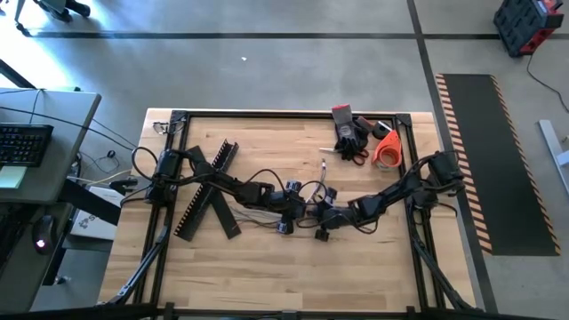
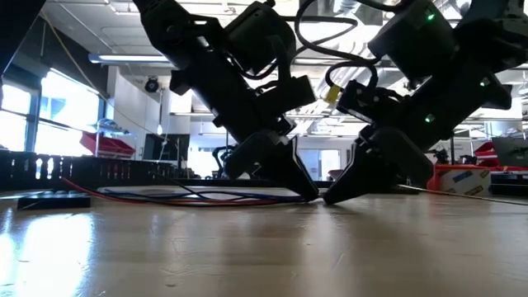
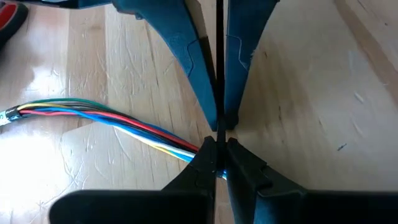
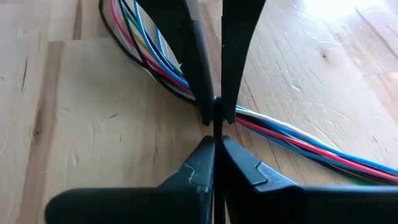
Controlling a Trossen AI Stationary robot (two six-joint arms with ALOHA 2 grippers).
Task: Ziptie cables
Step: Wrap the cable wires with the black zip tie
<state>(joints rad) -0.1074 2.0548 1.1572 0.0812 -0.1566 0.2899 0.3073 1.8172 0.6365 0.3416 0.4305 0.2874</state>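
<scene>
The bundle of thin bendy wires in red, blue, white, green and black lies flat on the wooden table near its middle, running from about 9 o'clock to the centre, where two closed dark gripper tips meet just over it.

Looks like a robotics lab or workshop: a wooden table boxed in by a black metal frame on bare concrete floor, hazard-striped mat off to 1 side, a desk with a keyboard, exposed ceiling ducts and big windows.
</scene>
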